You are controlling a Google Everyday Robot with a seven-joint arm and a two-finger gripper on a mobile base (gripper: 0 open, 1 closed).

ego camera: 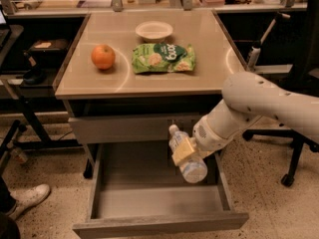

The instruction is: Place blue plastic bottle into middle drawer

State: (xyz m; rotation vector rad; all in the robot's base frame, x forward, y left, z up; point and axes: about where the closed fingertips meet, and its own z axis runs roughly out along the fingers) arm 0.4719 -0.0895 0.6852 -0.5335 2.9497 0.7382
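Observation:
The blue plastic bottle [188, 161] is clear and ribbed, tilted with its pale cap up-left. My gripper [185, 151] is shut on the bottle's middle and holds it in the air over the right part of the open drawer. The middle drawer [149, 203] is pulled out below the tabletop, with a grey bare floor and a plain front panel. My white arm [249, 108] reaches in from the right.
On the tan tabletop [209, 44] lie an orange [102, 57], a green snack bag [163, 58] and a white bowl [154, 30]. A shut drawer front [124, 128] sits above the open one. An office chair base [294, 158] stands right; a shoe [27, 197] lies left.

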